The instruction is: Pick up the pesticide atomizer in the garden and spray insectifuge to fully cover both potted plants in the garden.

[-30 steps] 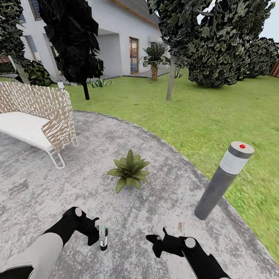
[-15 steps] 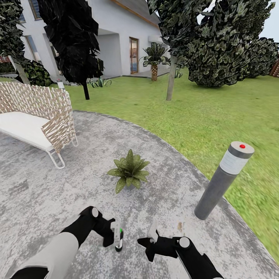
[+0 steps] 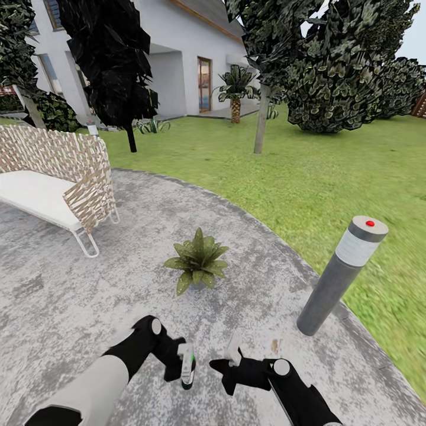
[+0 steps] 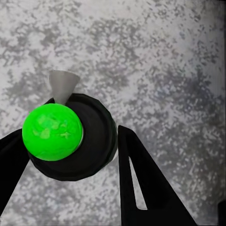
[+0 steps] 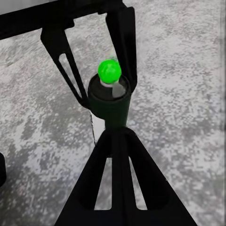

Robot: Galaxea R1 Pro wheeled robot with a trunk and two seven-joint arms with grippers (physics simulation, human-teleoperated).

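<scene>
My left gripper (image 3: 177, 365) grips the pesticide atomizer (image 3: 188, 367) upright above the paving; my right gripper (image 3: 232, 368) looks closed and empty beside it, and a bump could knock the bottle loose. Ahead I count one potted plant (image 3: 197, 261), two bollard lamps (image 3: 341, 274) and one woven chair (image 3: 56, 177).

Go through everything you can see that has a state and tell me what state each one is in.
Spray bottle: upright, held off the paving, its top button green.
Left gripper: shut on the spray bottle.
Right gripper: empty, close beside the bottle; open or shut unclear.
Potted plant: upright on the paving.
Lamp post: standing at the paving's edge, red dot on top.
</scene>
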